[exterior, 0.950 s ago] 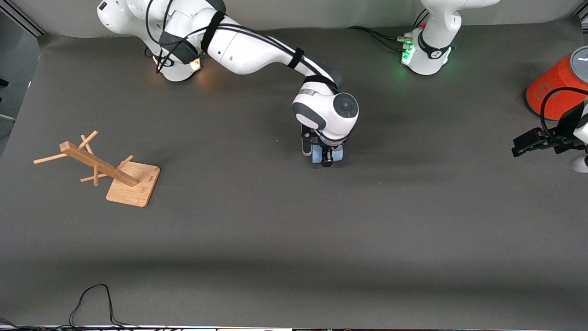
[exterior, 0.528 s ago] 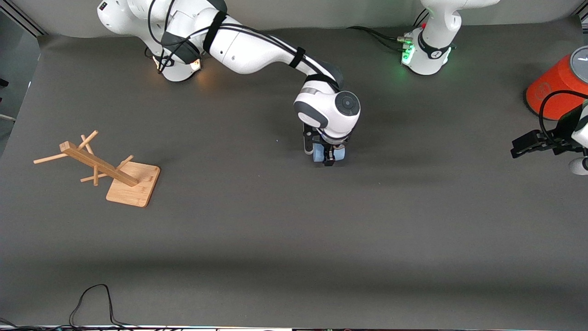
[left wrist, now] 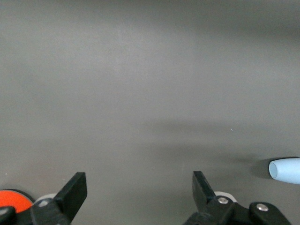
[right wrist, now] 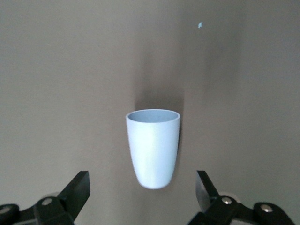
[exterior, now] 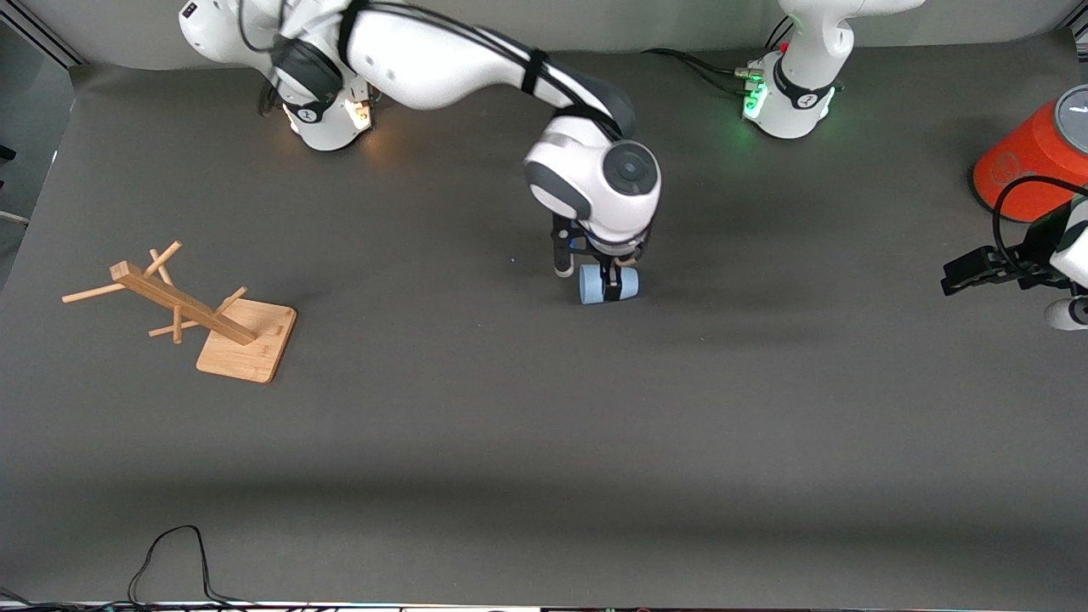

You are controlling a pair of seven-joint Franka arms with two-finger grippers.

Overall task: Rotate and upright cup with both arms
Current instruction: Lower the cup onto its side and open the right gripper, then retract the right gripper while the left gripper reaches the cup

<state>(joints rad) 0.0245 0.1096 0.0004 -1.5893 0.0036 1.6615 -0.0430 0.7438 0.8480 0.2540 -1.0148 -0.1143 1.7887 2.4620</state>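
Here the cup (exterior: 609, 283) lay on its side on the grey bench (exterior: 544, 425), about midway between the two arms' ends and closer to the edge where the bases stood than to the camera's edge. Its pale-blue body ran lengthwise along the bench, its wider rim toward the right arm's end.

The right gripper (exterior: 609, 285) hung directly over the cup, pointing down from the arm that reached out from its base. In the right wrist view its fingers (right wrist: 77, 190) stood wide apart, one on each side of the cup (right wrist: 153, 147), with bare bench showing between each finger and the cup's wall. The gripper held nothing and touched nothing that could be seen.

The left gripper (exterior: 965, 272) waited above the bench's edge at the left arm's end, just in front of an orange cylinder (exterior: 1024, 161) with a grey top. Its fingers (left wrist: 75, 192) were spread wide as well and held nothing; in the left wrist view a sliver of the cup (left wrist: 286, 170) showed well away from them.

A wooden rack (exterior: 191, 310) with slanted pegs stood on its square base near the right arm's end, well apart from the cup. A black cable (exterior: 174, 557) looped at the edge nearest the camera.
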